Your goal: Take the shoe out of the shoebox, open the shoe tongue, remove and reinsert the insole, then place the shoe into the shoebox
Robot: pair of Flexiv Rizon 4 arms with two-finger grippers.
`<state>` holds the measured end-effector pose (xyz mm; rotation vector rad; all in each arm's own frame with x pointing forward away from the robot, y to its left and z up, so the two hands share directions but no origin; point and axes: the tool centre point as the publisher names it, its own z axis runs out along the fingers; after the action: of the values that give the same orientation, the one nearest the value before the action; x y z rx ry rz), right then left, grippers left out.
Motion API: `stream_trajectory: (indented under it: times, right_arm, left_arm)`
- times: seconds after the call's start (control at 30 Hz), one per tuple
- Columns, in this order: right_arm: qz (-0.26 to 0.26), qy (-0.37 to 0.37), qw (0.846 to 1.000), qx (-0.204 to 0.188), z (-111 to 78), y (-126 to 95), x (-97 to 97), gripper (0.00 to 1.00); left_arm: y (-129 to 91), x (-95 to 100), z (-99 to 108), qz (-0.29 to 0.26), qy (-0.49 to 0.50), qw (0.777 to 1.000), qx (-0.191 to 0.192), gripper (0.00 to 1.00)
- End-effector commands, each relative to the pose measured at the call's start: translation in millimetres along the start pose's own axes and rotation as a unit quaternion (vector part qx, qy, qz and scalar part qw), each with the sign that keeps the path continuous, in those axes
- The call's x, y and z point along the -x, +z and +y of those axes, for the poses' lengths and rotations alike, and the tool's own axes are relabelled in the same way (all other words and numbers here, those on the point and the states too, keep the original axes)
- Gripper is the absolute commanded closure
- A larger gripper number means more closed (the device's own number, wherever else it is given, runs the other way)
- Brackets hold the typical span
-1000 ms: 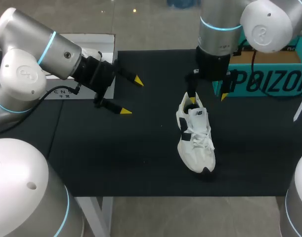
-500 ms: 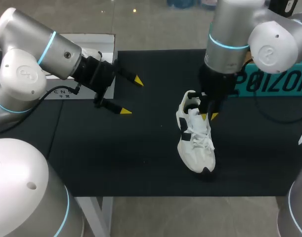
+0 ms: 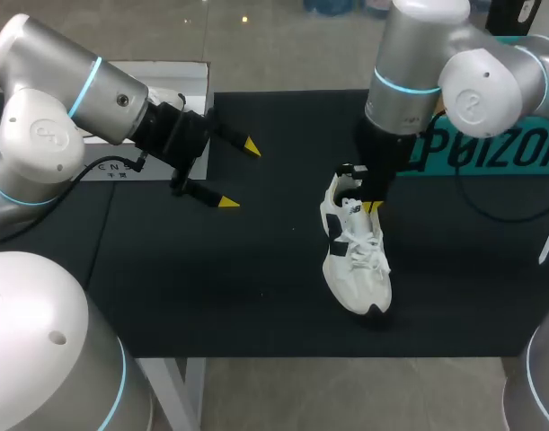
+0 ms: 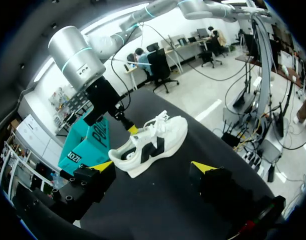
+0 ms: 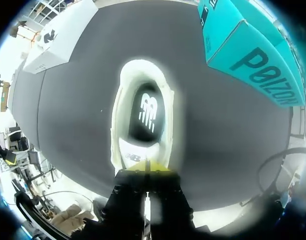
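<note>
Currently the shoe [image 3: 355, 247] lies on the black tabletop [image 3: 256, 287], out of the shoebox [image 3: 490, 153]. It sits right of the tabletop's middle, upright on its sole, toe toward the near edge & heel toward the far edge. It is white w/ dark side panels, and the laces [image 3: 368, 256] are done up over the forefoot.

The right arm [image 3: 418, 63] comes in from the far right corner & stands almost straight above the heel half of the shoe. The right end effector [image 3: 371, 203] is narrow, its yellow tips pressed nearly together at the top edge of the tongue [image 5: 137, 152]. In the right wrist view the tongue's edge runs in under the tips & looks pinched btw them. Ahead of the tips, same view, the shoe's opening shows the dark insole [image 5: 145, 112] lying flat inside w/ a pale mark on it.

The teal shoebox sits at the far right edge of the tabletop, behind the right arm, apart from the shoe. A white box [image 3: 180, 94] lies at the far left corner, partly behind the left arm [image 3: 67, 99].

The left end effector [image 3: 238, 174] hangs over the left half of the tabletop, near the far edge & well apart from the shoe. Its fingers are spread wide w/ nothing btw them. In the left wrist view the shoe lies ahead of those tips, side-on, w/ the right end effector at its collar & the shoebox beyond.
</note>
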<state>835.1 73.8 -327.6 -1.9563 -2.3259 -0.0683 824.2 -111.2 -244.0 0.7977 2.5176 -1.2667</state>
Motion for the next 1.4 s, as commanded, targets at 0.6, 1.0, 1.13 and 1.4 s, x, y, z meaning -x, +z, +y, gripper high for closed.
stream_trajectory:
  times: [0.6, 1.0, 1.13, 1.4]
  right_arm:
    - [-0.036, -0.277, 0.960, 0.008, 18.2, -57.1, -3.6, 0.00]
    - [-0.036, -0.277, 0.960, 0.008, 18.2, -57.1, -3.6, 0.00]
    - [-0.030, -0.409, 0.911, 0.037, 28.9, -54.9, -6.5, 0.00]
    - [0.031, -0.619, 0.783, 0.053, 33.7, -43.0, 3.1, 0.00]
  left_arm:
    - [0.0, 0.4, 0.1, 0.001, 0.000, 1.000, 0.001, 0.00]
    - [0.0, 0.4, 0.1, 0.001, 0.000, 1.000, 0.001, 0.00]
    - [0.0, 0.4, 0.1, 0.001, 0.000, 1.000, 0.001, 0.00]
    - [0.0, 0.4, 0.1, 0.001, 0.000, 1.000, 0.001, 0.00]
